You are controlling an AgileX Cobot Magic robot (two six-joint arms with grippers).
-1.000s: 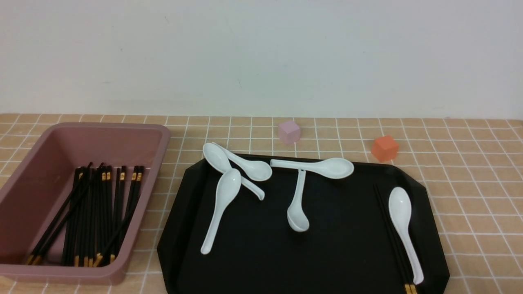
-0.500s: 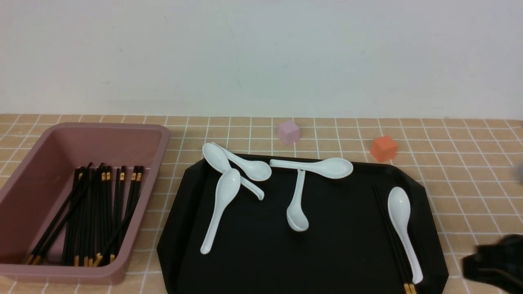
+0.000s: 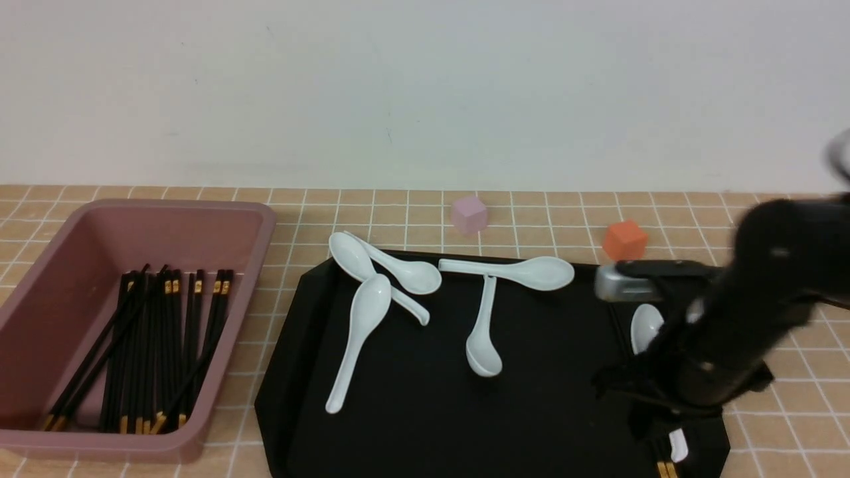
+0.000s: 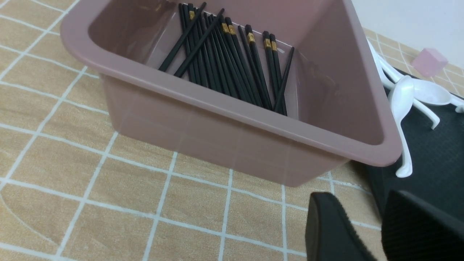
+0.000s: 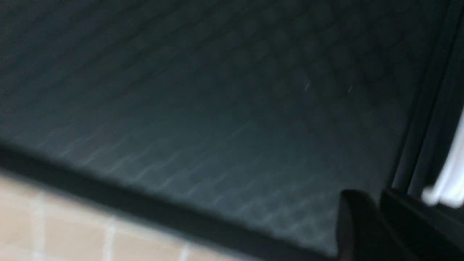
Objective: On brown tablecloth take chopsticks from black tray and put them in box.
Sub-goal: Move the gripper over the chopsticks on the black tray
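Note:
On the tan checked tablecloth [image 3: 764, 219], the black tray [image 3: 412, 411] holds a pair of black chopsticks along its right side; only their gold ends [image 3: 664, 470] show under my right arm. My right gripper [image 3: 654, 415] points down over them, fingers close together and empty. In the blurred right wrist view, the gripper [image 5: 377, 203] hangs just above the tray [image 5: 217, 108], beside the chopsticks [image 5: 420, 145]. The mauve box [image 3: 259, 219] at left holds several chopsticks [image 3: 153, 345], also seen in the left wrist view [image 4: 224, 61]. My left gripper [image 4: 362, 217] is slightly open and empty near the box's [image 4: 235, 105] corner.
Several white spoons [image 3: 362, 332] lie on the tray; one [image 3: 644, 325] lies right next to the chopsticks, its handle [image 5: 449, 174] close to my right fingers. A small pink cube [image 3: 469, 214] and an orange cube [image 3: 624, 240] sit behind the tray.
My right arm has come in from the lower right and now hangs over the tray's right side, covering most of the spoon and chopsticks there. Nothing else has moved.

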